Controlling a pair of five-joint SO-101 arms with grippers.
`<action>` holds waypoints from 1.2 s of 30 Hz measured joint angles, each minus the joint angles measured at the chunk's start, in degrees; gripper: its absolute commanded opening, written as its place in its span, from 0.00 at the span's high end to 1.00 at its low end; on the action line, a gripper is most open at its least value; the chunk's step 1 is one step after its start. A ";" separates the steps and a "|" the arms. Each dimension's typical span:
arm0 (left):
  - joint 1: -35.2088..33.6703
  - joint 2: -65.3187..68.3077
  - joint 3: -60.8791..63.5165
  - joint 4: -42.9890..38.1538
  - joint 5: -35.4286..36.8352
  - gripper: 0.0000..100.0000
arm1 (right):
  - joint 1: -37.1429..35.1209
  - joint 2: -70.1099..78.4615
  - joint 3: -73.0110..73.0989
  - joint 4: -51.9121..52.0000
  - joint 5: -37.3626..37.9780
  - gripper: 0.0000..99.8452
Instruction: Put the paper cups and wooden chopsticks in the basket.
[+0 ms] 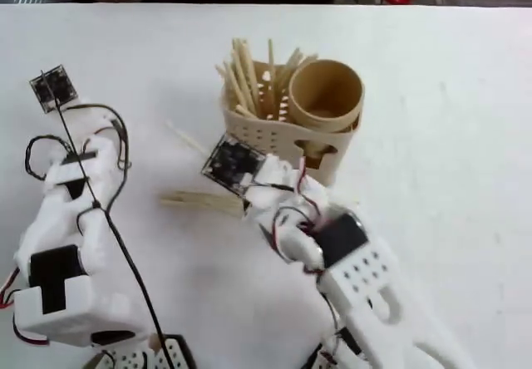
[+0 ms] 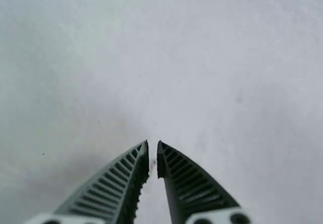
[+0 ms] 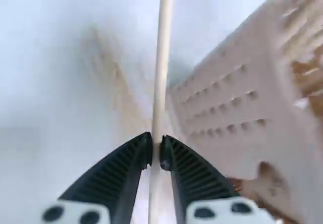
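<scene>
A perforated cream basket [image 1: 287, 140] stands mid-table with a brown paper cup [image 1: 326, 95] and several wooden chopsticks [image 1: 249, 74] upright in it. My right gripper [image 3: 155, 143] is shut on one chopstick [image 3: 162, 57], which runs forward past the basket's wall [image 3: 237, 108]; its far end shows left of the basket [image 1: 187, 140]. More chopsticks [image 1: 199, 201] lie flat on the table beside the right arm [image 1: 332, 244]. Over bare table at the far left, my left gripper [image 2: 152, 151] is shut with nothing in it.
The left arm [image 1: 71, 211] with its looping black cables occupies the table's left side. The white tabletop [image 1: 449, 136] is free to the right of the basket and behind it. Dark room objects line the far edge.
</scene>
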 measured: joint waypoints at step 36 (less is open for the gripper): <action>0.44 0.18 0.00 0.00 0.00 0.95 | 11.96 13.27 -6.51 -48.88 -35.34 0.98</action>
